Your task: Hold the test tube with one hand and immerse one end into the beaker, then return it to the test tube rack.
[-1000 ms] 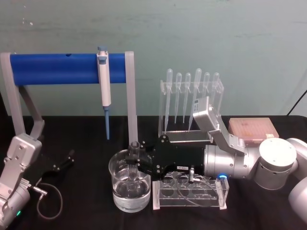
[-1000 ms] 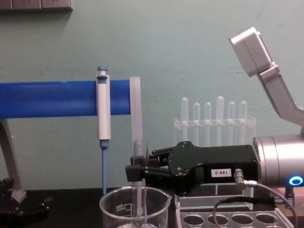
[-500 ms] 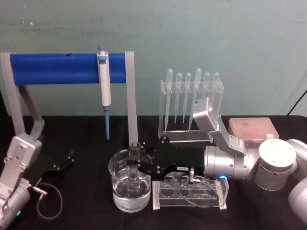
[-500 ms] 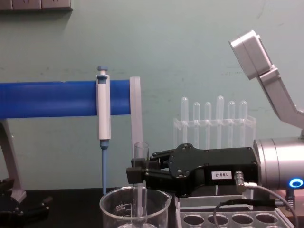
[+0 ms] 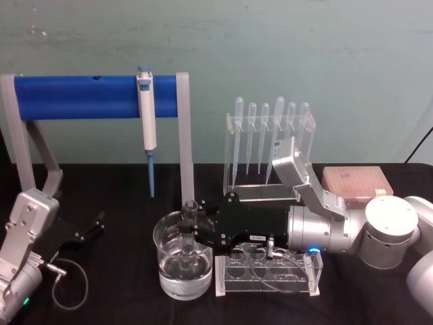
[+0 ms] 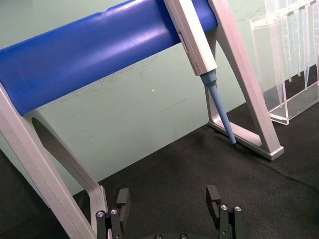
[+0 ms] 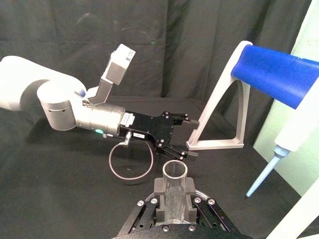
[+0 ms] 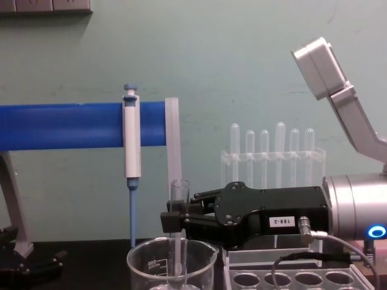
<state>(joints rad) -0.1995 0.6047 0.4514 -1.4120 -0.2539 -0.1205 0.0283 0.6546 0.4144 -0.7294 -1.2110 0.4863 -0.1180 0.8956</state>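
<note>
The right pincer point(image 5: 192, 234) grips the upright test tube point(image 8: 179, 194), its lower end inside the beaker point(image 8: 149, 263); the left pincer point(image 6: 168, 200) sits open at the left.

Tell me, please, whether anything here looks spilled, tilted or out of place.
Nothing stands out. The right hand holds the test tube upright, its lower end in the beaker; the tube rack beside it sits level. The left hand rests open at the left.

Right tool point(image 5: 189, 233) stretched level toward centre, fingers pinched, left tool point(image 5: 89, 228) low at left, seemingly resting, fingers apart
</note>
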